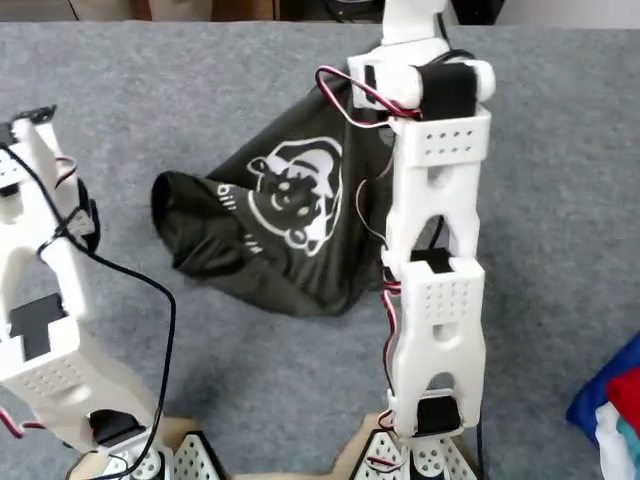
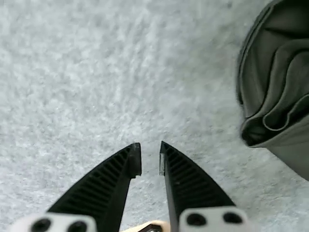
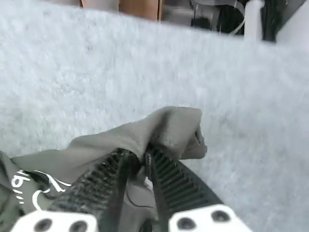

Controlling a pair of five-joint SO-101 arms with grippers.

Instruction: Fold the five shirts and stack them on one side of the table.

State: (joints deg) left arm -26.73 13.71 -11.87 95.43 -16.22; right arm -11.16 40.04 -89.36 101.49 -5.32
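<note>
A dark olive shirt (image 1: 290, 220) with a white bear print lies crumpled in the middle of the grey table. My right gripper (image 3: 144, 153) is shut on a bunched edge of this shirt (image 3: 164, 128) at its far side, holding that fold lifted off the surface. The right arm (image 1: 435, 200) stretches over the shirt's right part and hides it. My left gripper (image 2: 149, 158) hovers over bare table to the left of the shirt (image 2: 280, 72), fingers a narrow gap apart with nothing between them.
A pile of red, blue and white cloth (image 1: 612, 410) sits at the table's right front edge. The left arm (image 1: 40, 250) and its cable (image 1: 165, 330) occupy the left front. The grey table (image 1: 200, 90) ends just beyond the right gripper.
</note>
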